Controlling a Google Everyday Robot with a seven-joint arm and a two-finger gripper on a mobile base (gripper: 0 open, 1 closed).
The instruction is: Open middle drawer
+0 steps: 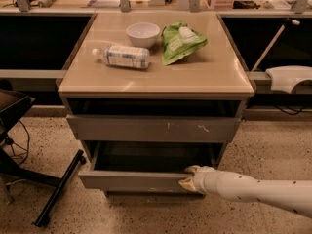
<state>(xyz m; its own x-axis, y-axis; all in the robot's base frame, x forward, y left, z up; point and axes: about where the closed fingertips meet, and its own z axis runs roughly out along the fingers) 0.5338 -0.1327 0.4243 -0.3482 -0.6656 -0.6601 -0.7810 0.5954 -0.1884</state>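
Note:
The middle drawer (131,180) is a plain grey flat front, pulled out of the cabinet so that its dark grey box interior (151,157) shows. My gripper (190,176) is at the right end of the drawer front. One pale finger (193,168) hooks over the top edge on the inside. The other sits on the outer face. The white arm (253,189) comes in from the lower right. The upper drawer front (153,128), with white scratch marks, is slightly open above it. The lowest drawer is hidden under the pulled-out one.
On the cabinet top (214,77) lie a white bowl (143,33), a plastic bottle on its side (122,56) and a green bag (181,42). A black chair base (56,191) stands on the floor at the left. A white object (290,77) sits at the right.

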